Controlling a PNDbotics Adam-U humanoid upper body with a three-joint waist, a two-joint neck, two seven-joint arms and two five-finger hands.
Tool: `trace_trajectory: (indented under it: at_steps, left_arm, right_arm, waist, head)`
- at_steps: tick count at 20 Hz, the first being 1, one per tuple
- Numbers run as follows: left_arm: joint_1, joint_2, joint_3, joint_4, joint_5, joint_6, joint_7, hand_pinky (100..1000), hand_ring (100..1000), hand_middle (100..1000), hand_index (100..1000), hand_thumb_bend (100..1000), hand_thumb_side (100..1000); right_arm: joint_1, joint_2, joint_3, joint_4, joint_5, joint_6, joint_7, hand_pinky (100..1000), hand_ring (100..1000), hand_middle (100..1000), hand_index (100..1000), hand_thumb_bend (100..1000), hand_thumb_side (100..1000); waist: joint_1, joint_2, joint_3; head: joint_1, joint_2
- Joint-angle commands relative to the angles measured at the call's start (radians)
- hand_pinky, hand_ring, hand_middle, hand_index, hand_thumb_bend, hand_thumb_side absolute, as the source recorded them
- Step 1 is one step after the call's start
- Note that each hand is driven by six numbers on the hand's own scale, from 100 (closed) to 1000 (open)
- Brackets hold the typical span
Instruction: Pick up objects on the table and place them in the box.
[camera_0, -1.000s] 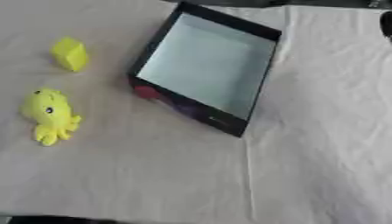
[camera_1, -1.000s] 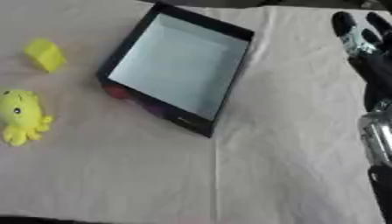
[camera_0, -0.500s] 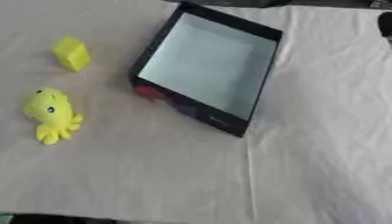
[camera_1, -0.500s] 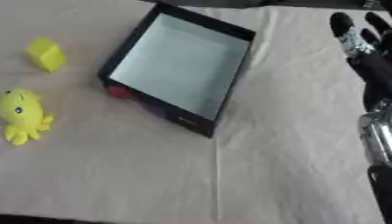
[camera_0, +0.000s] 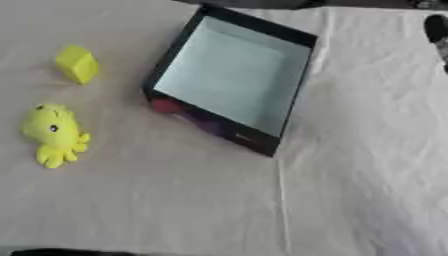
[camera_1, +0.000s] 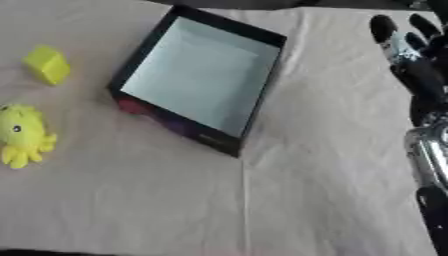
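A black-walled box (camera_0: 232, 80) with a pale inside sits open and askew at the top middle of the cloth-covered table. Left of it lie a yellow cube (camera_0: 77, 63) and, nearer the front, a yellow octopus toy (camera_0: 54, 134). My right hand (camera_1: 411, 60) hangs at the right edge, well to the right of the box, with its fingers straight and holding nothing; the silver forearm (camera_1: 429, 155) runs down below it. My left hand does not show in either view.
A pale, creased cloth (camera_0: 262, 200) covers the table. A fold line runs from the box's near corner to the front edge. A dark strip (camera_0: 289, 4) runs along the far edge.
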Motion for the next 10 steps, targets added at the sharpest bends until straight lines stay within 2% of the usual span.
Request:
trace_trajectory:
  at_steps: [1, 6, 10]
  left_arm:
    - [-0.024, 0.131, -0.029, 0.066, -0.036, -0.047, -0.110, 777, 633, 717, 842, 434, 369]
    - [-0.062, 0.219, -0.064, 0.128, -0.059, -0.080, -0.351, 787, 678, 739, 848, 408, 396]
    - [-0.101, 0.276, -0.093, 0.161, -0.068, -0.090, -0.431, 792, 712, 755, 858, 425, 387]
  right_arm:
    - [-0.012, -0.038, -0.001, -0.012, -0.006, -0.001, 0.009, 934, 908, 940, 848, 692, 306]
    - [-0.012, -0.046, 0.003, -0.014, -0.010, 0.002, 0.015, 934, 908, 940, 847, 692, 306]
    - [-0.017, -0.050, 0.010, -0.016, -0.013, 0.005, 0.022, 934, 908, 940, 847, 692, 306]
  waist:
    - [0.005, -0.027, -0.005]
    - [0.006, -0.036, -0.010]
    - [0.006, -0.042, -0.014]
  head:
    - [-0.004, 0.007]
    - [-0.007, 0.007]
    - [-0.006, 0.007]
